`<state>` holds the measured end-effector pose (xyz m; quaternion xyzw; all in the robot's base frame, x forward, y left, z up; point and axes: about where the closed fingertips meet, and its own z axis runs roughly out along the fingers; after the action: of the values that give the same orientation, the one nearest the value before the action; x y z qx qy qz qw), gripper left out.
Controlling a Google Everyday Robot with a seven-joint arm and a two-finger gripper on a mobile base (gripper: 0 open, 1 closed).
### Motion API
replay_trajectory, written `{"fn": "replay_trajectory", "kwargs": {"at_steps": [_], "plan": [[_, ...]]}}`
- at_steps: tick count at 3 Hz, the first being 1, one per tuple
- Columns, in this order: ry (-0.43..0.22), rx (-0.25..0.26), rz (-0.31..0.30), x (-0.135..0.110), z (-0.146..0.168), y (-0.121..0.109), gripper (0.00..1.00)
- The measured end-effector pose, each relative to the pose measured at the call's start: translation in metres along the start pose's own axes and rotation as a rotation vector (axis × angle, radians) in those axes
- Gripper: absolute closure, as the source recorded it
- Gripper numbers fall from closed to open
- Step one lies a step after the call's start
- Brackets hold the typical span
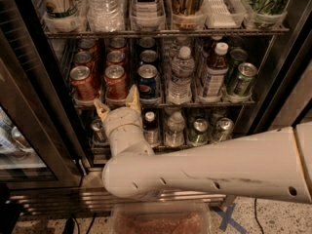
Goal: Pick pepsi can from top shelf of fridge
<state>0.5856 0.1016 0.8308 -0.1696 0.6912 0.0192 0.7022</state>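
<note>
The arm (209,167) stretches into the fridge (34,116). Its gripper (116,100) is spread wide and empty at the shelf (209,103) edge. Just beyond its fingertips stands the red can beside the pepsi, at the front of its lane.

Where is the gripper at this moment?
In the camera view, the gripper is left of centre, fingers open, just below the front red can that stands beside the blue can.

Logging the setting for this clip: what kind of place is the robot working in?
Probably an office or shop refreshment area: a steel-framed drinks fridge with wire shelves of cans and bottles, on a speckled floor with a blue tape cross. The gripper, open, hovers before the red cans.
</note>
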Motion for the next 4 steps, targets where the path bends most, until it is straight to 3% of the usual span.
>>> {"fn": "replay_trajectory", "kwargs": {"at_steps": [3, 4], "plan": [[-0.043, 0.042, 0.007, -0.002, 0.015, -0.003, 0.35], [-0.066, 0.074, 0.031, -0.002, 0.04, -0.004, 0.37]]}}
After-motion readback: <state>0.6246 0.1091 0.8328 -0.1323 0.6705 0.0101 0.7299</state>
